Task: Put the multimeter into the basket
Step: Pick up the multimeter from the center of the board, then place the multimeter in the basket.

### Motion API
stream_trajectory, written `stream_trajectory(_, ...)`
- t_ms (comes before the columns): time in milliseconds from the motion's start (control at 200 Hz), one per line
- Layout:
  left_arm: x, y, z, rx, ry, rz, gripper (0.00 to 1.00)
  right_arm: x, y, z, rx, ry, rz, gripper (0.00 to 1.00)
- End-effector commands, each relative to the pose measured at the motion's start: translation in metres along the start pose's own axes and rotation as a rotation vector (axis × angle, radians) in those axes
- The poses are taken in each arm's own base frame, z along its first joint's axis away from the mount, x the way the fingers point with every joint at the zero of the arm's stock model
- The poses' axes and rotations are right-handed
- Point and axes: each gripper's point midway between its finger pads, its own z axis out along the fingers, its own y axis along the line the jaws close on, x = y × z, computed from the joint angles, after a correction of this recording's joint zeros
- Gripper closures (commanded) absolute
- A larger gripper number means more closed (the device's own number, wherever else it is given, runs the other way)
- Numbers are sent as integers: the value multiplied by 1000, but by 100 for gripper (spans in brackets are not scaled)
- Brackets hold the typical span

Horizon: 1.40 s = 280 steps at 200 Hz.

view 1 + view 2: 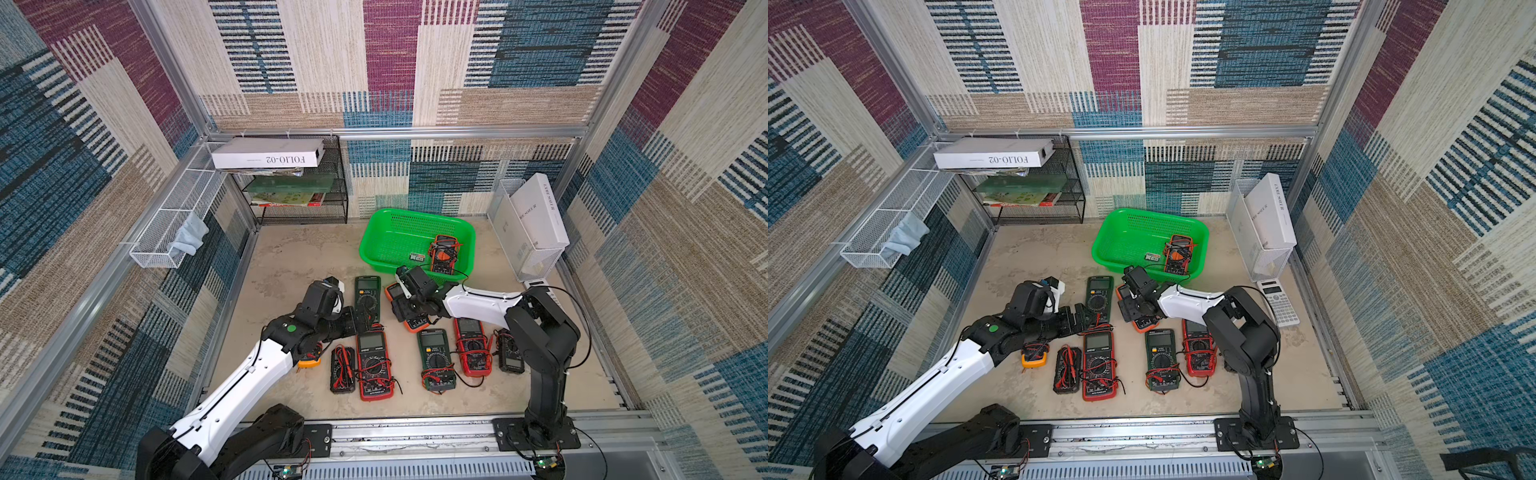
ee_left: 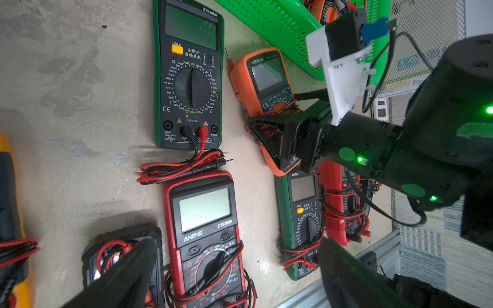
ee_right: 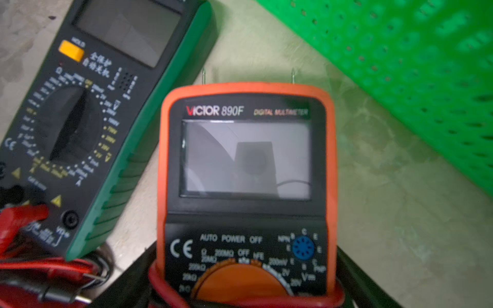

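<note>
Multimeter (image 3: 245,160), orange: lay beneath the right claw (image 1: 406,312), screen end nearest the basket (image 1: 368,243); jaws flanked its lower body, grip not discernible. Left claw (image 1: 363,318) spread, farther off.

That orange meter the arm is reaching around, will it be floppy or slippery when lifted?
The orange meter looks like a rigid block, so it should lift without flexing. It looks rubber-sleeved, which probably gives the fingers decent grip. The red lead wound around it seems snug, though a loop might slip loose and dangle.
</note>
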Motion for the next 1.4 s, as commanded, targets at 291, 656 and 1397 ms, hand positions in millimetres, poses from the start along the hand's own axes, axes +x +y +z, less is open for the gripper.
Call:
stream_trajectory(291,-19,-19,-5,45,-43,8,0,-23,14,-44,-30,-100,27,32)
stream_trajectory(656,-52,-42,-21,69,-121,36,0,-55,27,-100,-98,-224,97,32)
stream_trajectory(1397,-98,-64,-20,119,-168,-4,0,-106,-7,-125,57,-316,456,31)
